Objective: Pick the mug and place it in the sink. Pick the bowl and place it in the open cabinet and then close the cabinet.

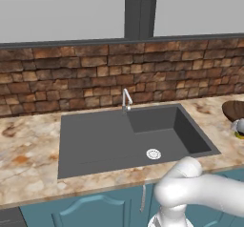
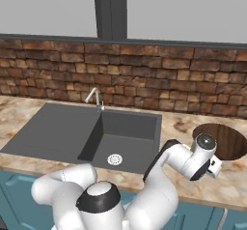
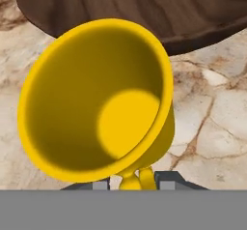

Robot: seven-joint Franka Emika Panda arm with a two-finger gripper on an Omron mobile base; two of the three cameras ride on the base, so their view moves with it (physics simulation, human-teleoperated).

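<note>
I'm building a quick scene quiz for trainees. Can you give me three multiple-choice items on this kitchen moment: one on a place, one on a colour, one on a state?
1. Where is the bowl?
A. In the sink
B. On the counter to the right of the sink
C. On the floor

2. What colour is the mug?
A. Yellow
B. Red
C. White

3. What is in the sink basin?
A. The mug
B. The bowl
C. Nothing but its drain

Answers:
1 B: in the right base view the brown bowl rests on the marble counter beside the basin.
2 A: the hand view shows a yellow mug up close, at the end effector.
3 C: both base views show bare grey basin floor with a silver drain.
</note>
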